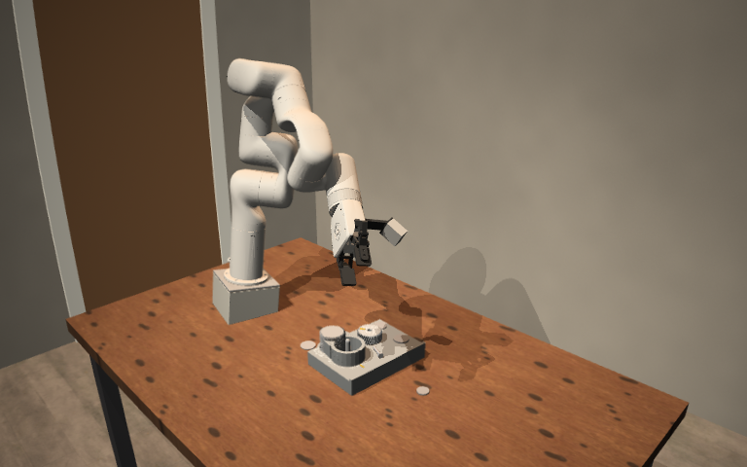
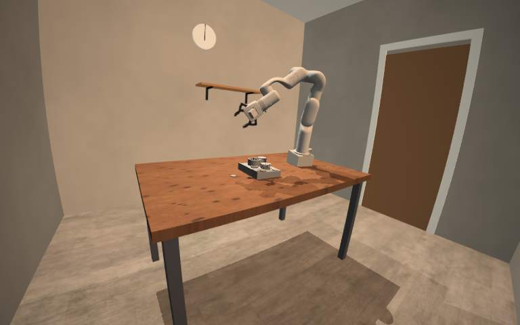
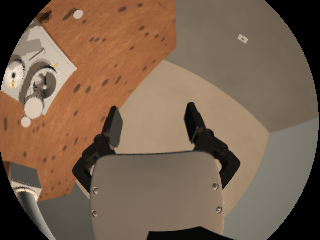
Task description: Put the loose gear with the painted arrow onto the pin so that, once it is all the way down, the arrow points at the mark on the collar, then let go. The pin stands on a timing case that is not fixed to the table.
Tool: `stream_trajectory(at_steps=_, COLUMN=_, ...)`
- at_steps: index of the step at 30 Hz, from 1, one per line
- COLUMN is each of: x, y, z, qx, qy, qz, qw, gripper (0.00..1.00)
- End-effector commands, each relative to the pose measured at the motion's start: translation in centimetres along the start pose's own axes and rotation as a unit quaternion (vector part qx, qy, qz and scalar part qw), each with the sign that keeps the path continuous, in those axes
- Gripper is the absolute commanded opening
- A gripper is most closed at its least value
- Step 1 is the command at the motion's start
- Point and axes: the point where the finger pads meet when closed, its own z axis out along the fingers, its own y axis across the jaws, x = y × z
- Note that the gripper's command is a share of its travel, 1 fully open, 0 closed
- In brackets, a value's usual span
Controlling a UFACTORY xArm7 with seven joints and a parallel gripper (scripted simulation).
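You have one white seven-joint arm standing on one grey square base block at the far left part of the brown speckled wooden surface. Its dark claw hangs high in the air, well apart from everything on the surface. The two fingers are spread fully, and you see only wall and floor between them in the wrist view, so the claw carries nothing.

Near the middle of the surface lies one grey flat rectangular timing case. On it you can count these things: one dark grey round collar with one thin upright pin standing inside it, one plain grey cylinder just beside the collar on its far left side, and one pale toothed gear with a yellow painted mark on top. This gear lies on the case, to the right of the collar and near it, not on the pin. A small yellow mark shows on the case at the near foot of the collar.

Two small pale flat discs lie on the surface itself: one just beside the left corner of the case, the other on the near right side of the case, a little apart from it.
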Motion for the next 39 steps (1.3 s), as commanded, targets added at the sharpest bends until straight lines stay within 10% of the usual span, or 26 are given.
stream_trajectory(at_steps=1, x=-0.1, y=0.3, z=0.0, qx=0.005, qy=-0.003, qz=0.0, qw=1.0, gripper=1.0)
stream_trajectory(at_steps=14, x=-0.1, y=0.3, z=0.0, qx=0.005, qy=-0.003, qz=0.0, qw=1.0, gripper=1.0)
stream_trajectory(at_steps=16, x=3.3, y=-4.3, z=0.3, qx=0.083, qy=0.026, qz=-0.048, qw=0.995, gripper=1.0)
stream_trajectory(at_steps=39, x=3.3, y=-4.3, z=0.3, qx=0.083, qy=0.026, qz=-0.048, qw=0.995, gripper=1.0)
